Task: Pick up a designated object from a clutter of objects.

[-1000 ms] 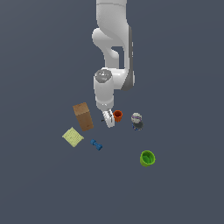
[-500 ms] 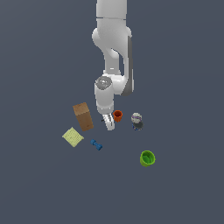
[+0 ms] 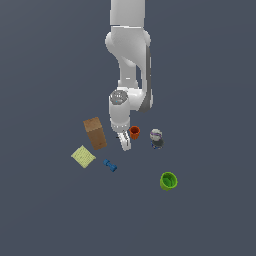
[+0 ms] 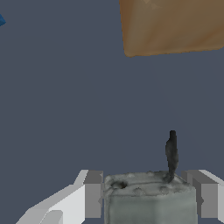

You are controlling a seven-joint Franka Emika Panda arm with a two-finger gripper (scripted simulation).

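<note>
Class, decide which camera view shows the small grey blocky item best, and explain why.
The wrist view: the grey blocky item fills the space between the gripper's fingers. In the exterior view the arm and gripper hide it almost completely.

Simulated test scene, plain dark grey floor [image 3: 45,60], no walls, flat-rendered white arm [image 3: 131,60]
</note>
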